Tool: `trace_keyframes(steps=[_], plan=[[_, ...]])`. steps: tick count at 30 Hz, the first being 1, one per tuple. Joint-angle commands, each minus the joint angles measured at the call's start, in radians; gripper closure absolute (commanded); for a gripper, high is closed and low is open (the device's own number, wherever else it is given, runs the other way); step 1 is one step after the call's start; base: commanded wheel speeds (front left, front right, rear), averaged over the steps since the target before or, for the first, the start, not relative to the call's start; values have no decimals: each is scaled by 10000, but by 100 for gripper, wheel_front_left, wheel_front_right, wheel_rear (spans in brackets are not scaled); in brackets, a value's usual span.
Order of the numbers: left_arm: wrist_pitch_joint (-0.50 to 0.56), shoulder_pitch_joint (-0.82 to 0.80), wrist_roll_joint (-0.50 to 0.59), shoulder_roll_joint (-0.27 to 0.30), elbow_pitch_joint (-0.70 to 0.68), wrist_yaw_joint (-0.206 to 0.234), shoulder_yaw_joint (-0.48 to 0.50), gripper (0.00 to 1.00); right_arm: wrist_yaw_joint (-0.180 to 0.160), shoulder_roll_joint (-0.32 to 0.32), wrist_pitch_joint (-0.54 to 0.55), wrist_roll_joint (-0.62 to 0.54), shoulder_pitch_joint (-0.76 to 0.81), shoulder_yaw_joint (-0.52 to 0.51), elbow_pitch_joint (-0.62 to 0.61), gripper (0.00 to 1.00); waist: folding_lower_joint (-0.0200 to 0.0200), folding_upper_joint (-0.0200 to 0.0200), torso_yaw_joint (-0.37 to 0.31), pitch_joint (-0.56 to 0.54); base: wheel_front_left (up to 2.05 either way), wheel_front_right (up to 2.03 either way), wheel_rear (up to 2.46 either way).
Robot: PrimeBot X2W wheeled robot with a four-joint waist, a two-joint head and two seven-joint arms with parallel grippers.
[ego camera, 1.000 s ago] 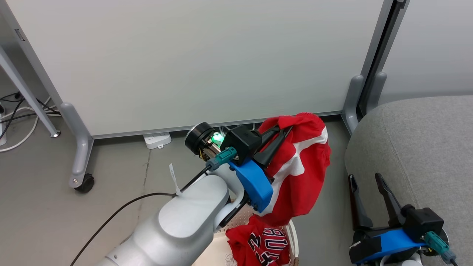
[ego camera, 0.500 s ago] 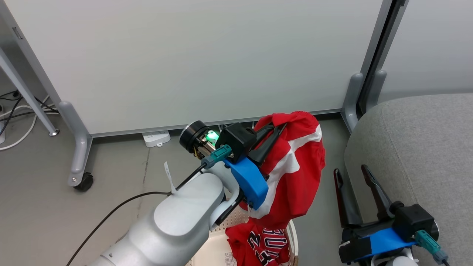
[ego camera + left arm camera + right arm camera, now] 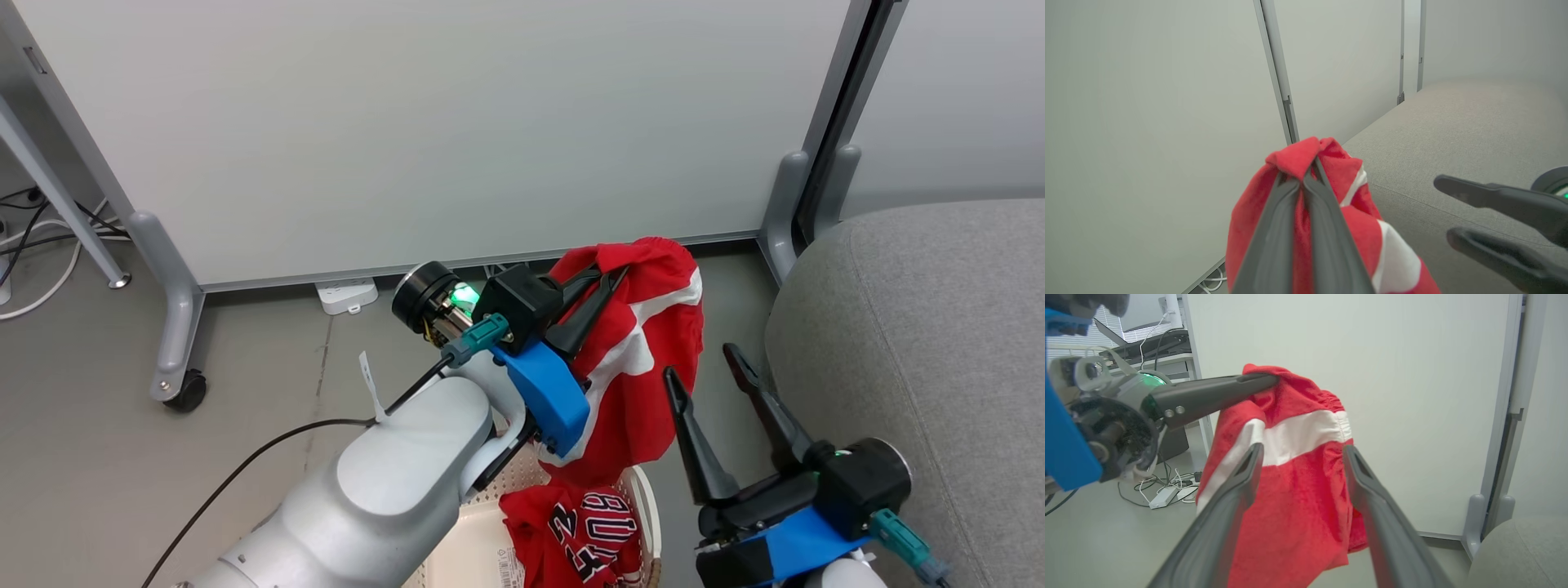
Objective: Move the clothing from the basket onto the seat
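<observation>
Your left pincer (image 3: 611,276) is clamping the garment (image 3: 645,384) high, clearing the basket (image 3: 651,508); your right pincer (image 3: 700,363) is hovering apart beside it.

head view: from above, facing forward and down at the floor (image 3: 98,457), arms close below | left wrist view: along the left gripper (image 3: 1306,173), very near, facing white panel (image 3: 1159,102) and seat (image 3: 1453,130) | right wrist view: along the right gripper (image 3: 1303,448), facing the panel | shared — red garment (image 3: 653,359) in all three, each wrist view catching the other gripper
</observation>
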Motion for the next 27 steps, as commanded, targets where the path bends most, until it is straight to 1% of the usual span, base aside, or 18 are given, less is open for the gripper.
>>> trace_keyframes(steps=[1, 6, 14, 27], plan=[[-48, -114, 5, 27, 20, 29, -24, 100, -3, -37, -1, 38, -129, 98, 16, 0, -1, -1, 16, 30, 0, 0, 0], [-44, -226, 0, -18, 22, 29, -87, 100, -3, -97, -3, -68, -442, 603, 378, 0, -1, -1, 78, 121, 0, 0, 0], [-56, -317, -18, -63, 34, 48, -171, 100, -3, -169, -1, -237, -1267, 1232, 1541, 0, -1, -1, 108, 230, 0, 0, 0], [-62, -501, -78, -123, 1, 74, -340, 100, -3, 22, -3, -543, -2525, 1423, 3464, 0, -1, -1, 170, 455, 0, 0, 0]])
